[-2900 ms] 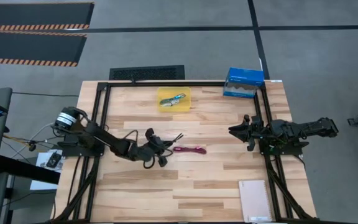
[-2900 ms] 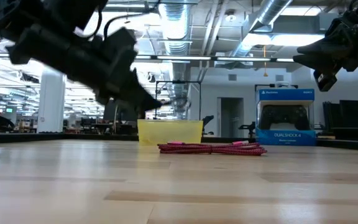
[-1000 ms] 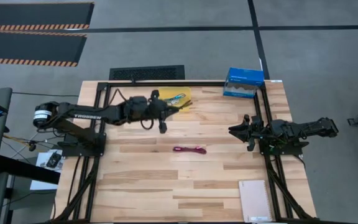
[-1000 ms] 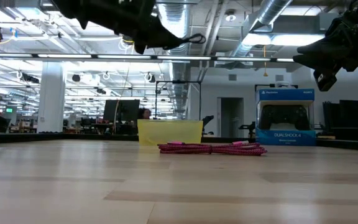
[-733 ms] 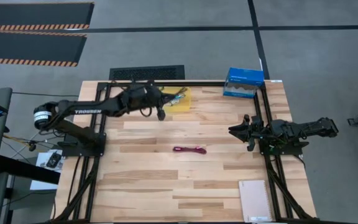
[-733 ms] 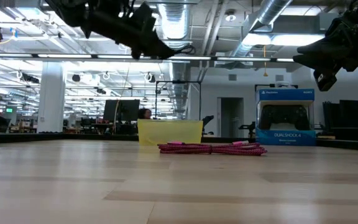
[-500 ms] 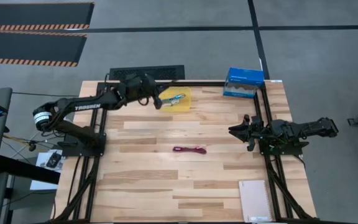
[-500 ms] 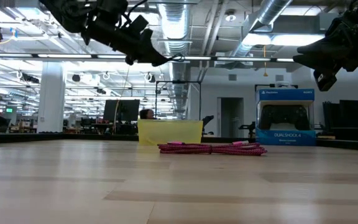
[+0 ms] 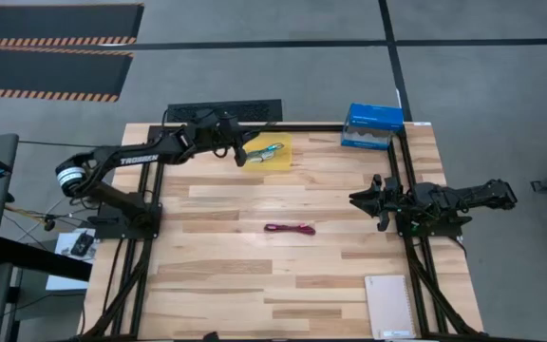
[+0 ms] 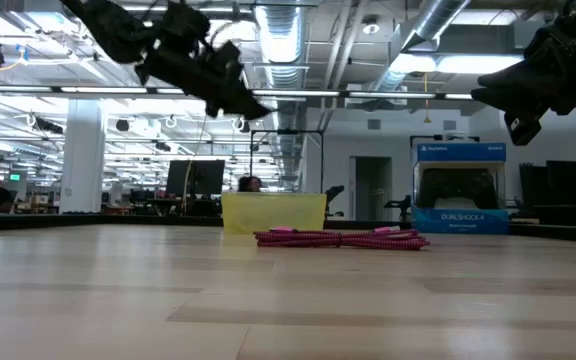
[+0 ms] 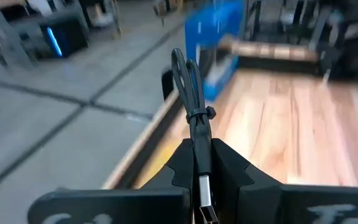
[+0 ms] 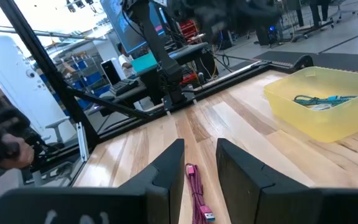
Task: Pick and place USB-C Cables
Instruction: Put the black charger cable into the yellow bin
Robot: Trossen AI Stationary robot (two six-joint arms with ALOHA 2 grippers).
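Note:
My left gripper point(image 9: 243, 152) point(image 11: 197, 149) hangs above the left rim of the yellow bin point(image 9: 278, 163) point(image 10: 273, 212) at the table's far edge, shut on the black cable bundle point(image 11: 193, 87). A teal cable point(image 9: 270, 151) point(image 12: 321, 99) lies in the bin, with something pale beside it. The magenta-red cable point(image 9: 290, 229) point(image 10: 340, 238) point(image 12: 197, 196) lies flat mid-table. My right gripper point(image 9: 361, 201) point(image 12: 199, 155) waits open above the table's right side, pointing left toward the magenta-red cable. My left gripper pinches the black cable bundle between its two fingers near the plug end point(image 11: 198, 134). The fingers lie along the bundle. Its looped end point(image 11: 180, 62) and tie point(image 11: 202, 114) stick straight out past the fingertips, and a plug point(image 11: 206, 208) shows behind them. The bundle is lifted clear.
A blue boxed controller point(image 9: 372, 125) point(image 10: 458, 190) stands at the far right corner. A pale notebook point(image 9: 389, 306) lies at the near right corner. Black frame rails point(image 9: 160, 237) run along the left, right and far edges. Bare wood surrounds the magenta-red cable.
My left gripper, still shut on the black cable bundle, has swung from just near of the bin toward the table's far edge and a little left, ending over the bin's left rim. The magenta-red cable and the right arm have kept still.

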